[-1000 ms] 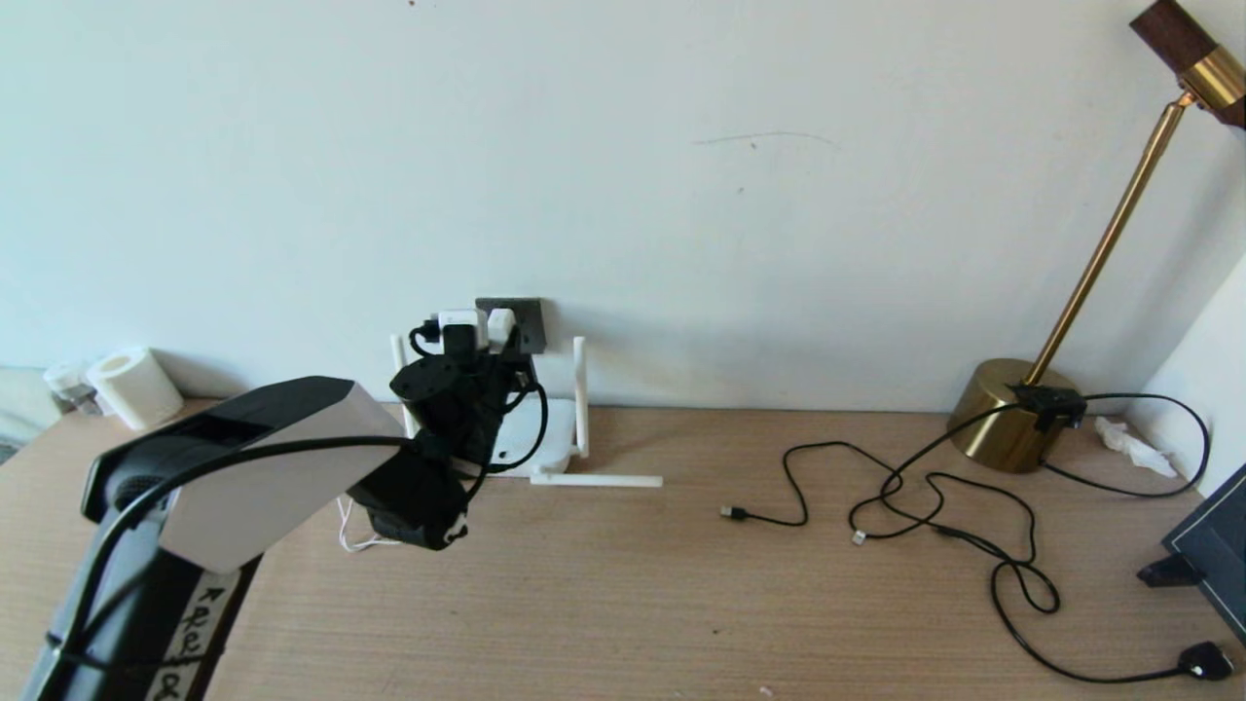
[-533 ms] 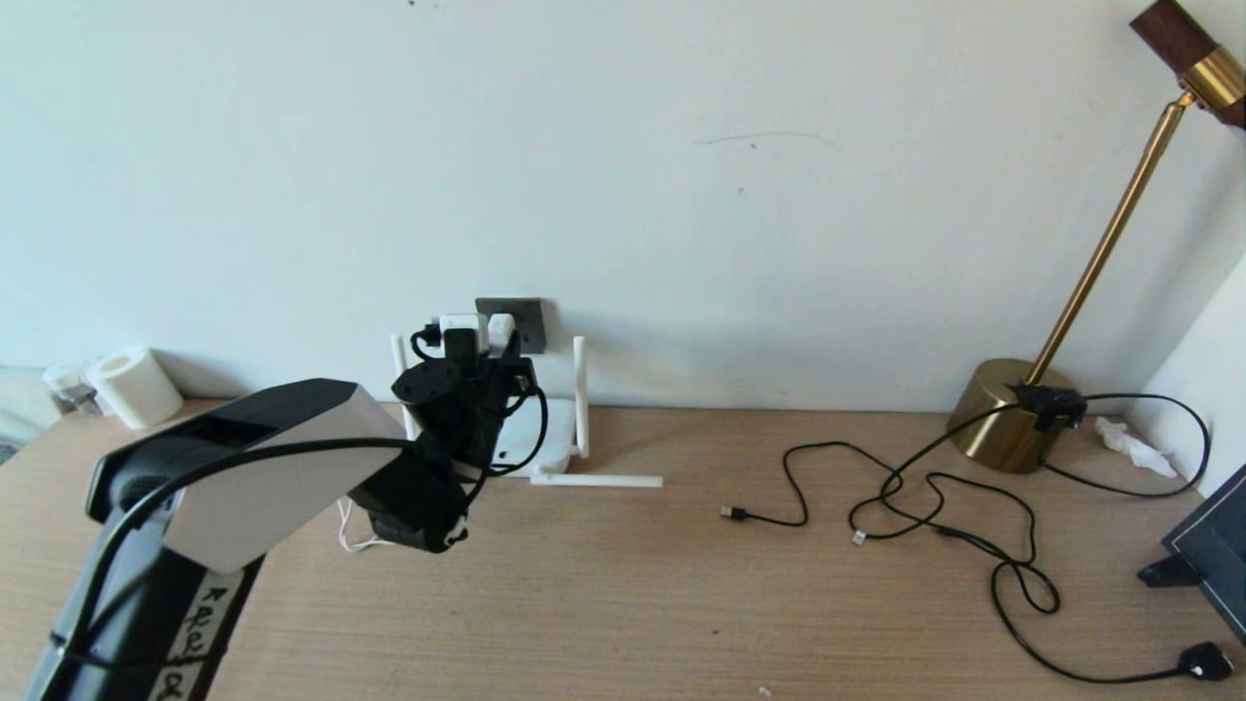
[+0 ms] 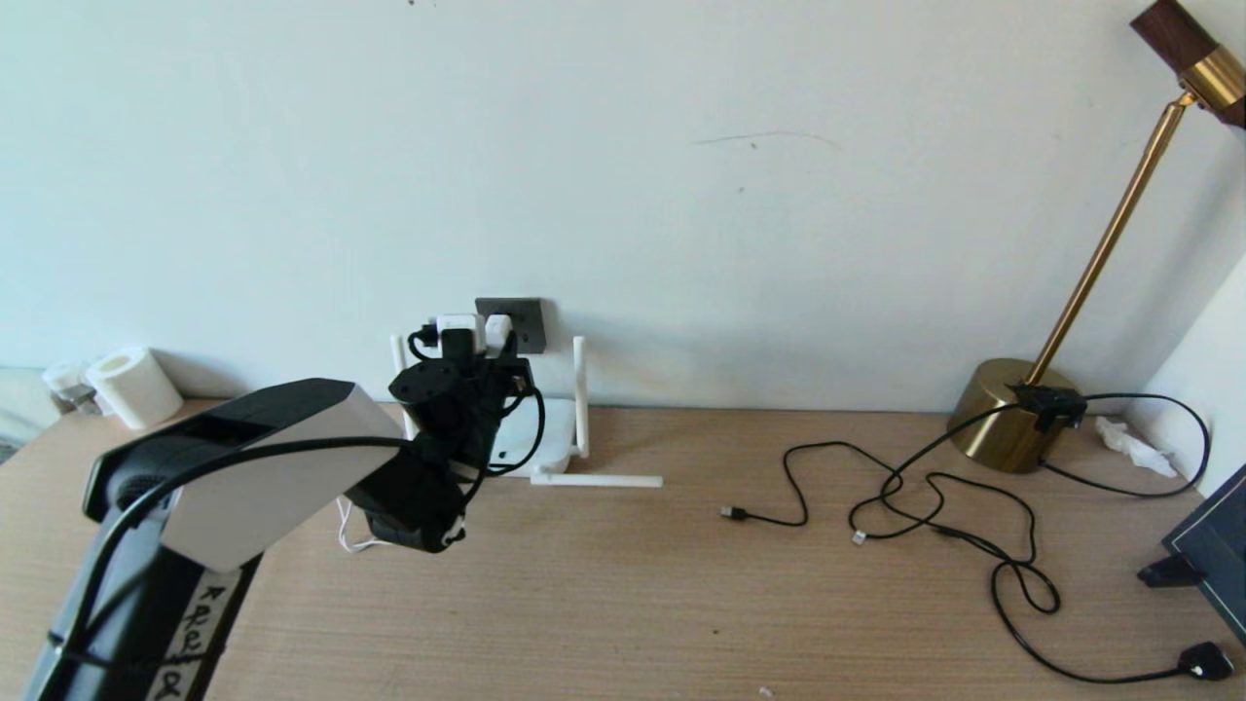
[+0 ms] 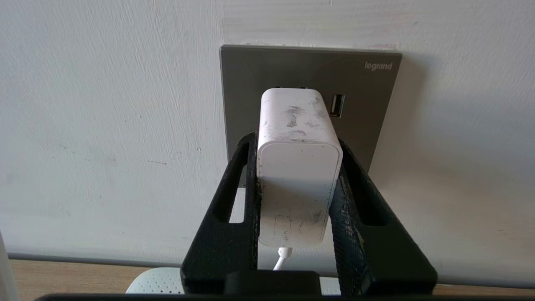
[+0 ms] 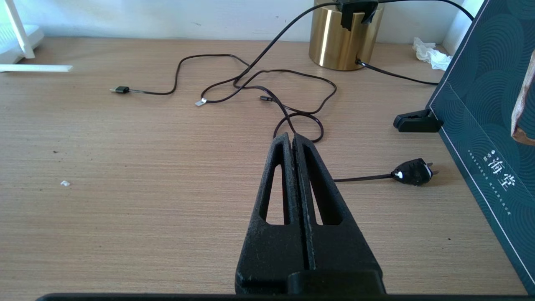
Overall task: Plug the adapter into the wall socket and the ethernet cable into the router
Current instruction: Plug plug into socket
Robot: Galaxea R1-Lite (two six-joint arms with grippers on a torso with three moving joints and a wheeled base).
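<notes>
My left gripper (image 4: 296, 143) is shut on the white adapter (image 4: 299, 167), one black finger on each side. The adapter's front end meets the dark grey wall socket (image 4: 368, 108), and its thin white cord (image 4: 281, 259) hangs down behind. From the head view the adapter (image 3: 498, 329) sits against the socket (image 3: 531, 323), above the white router (image 3: 533, 440). One router antenna (image 3: 599, 479) lies flat on the desk. My right gripper (image 5: 291, 138) is shut on nothing, low over the desk on the right. No thick ethernet cable shows.
Thin black cables with small plugs (image 3: 732, 512) sprawl across the right half of the desk, ending in a black mains plug (image 3: 1207, 662). A brass lamp base (image 3: 1007, 414), a dark box (image 5: 480, 125) and a tissue roll (image 3: 131, 385) stand along the edges.
My left arm has shifted very slightly to the left at the socket, still gripping the adapter. Nothing else has moved.
</notes>
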